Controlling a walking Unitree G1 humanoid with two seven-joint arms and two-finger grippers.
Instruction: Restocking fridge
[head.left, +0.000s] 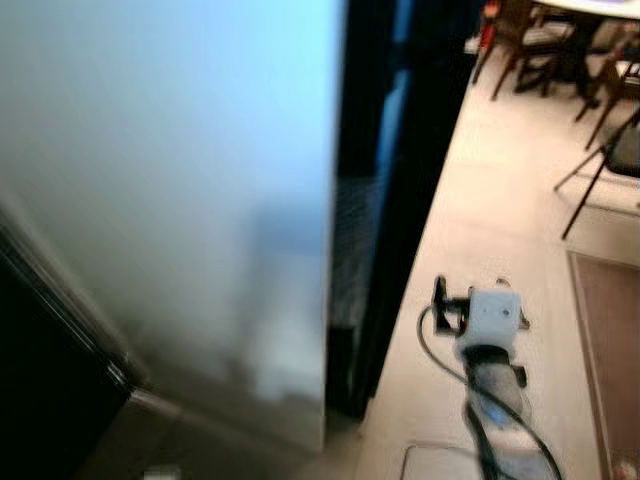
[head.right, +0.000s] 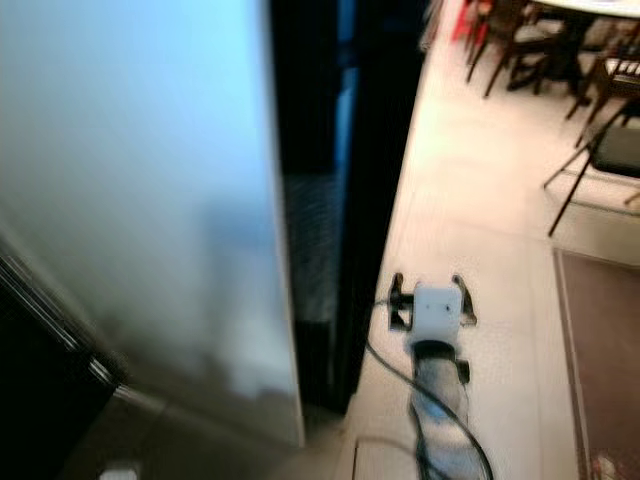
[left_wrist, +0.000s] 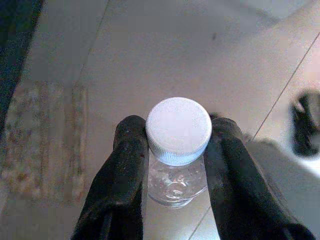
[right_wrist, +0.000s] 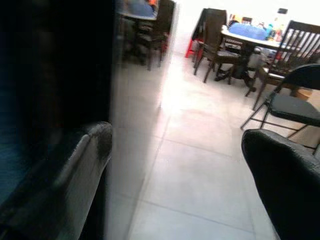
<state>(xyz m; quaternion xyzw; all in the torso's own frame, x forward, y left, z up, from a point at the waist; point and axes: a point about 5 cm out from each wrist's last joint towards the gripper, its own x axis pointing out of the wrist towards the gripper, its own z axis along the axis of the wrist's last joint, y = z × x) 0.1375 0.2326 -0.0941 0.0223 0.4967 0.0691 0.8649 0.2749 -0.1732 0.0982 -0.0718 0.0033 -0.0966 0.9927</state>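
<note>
A tall white fridge panel (head.left: 200, 200) stands close on my left, blurred, with a dark gap (head.left: 390, 150) along its right edge. My left gripper (left_wrist: 178, 131) is shut on a small clear bottle (left_wrist: 175, 187) with a white screw cap (left_wrist: 178, 117), one black finger on each side of its neck, over pale floor tiles. My right gripper (head.right: 428, 288) reaches forward high over the floor just right of the dark gap. In the right wrist view its fingers (right_wrist: 285, 170) stand wide apart with nothing between them, beside the fridge's dark side (right_wrist: 50, 75).
A dining table with dark wooden chairs (head.left: 540, 40) stands at the far right. A black folding chair (head.left: 615, 160) is nearer, with a brown rug (head.left: 610, 340) below it. A dark cabinet (head.left: 40, 360) fills the lower left. Pale tiled floor (head.left: 490, 200) runs ahead.
</note>
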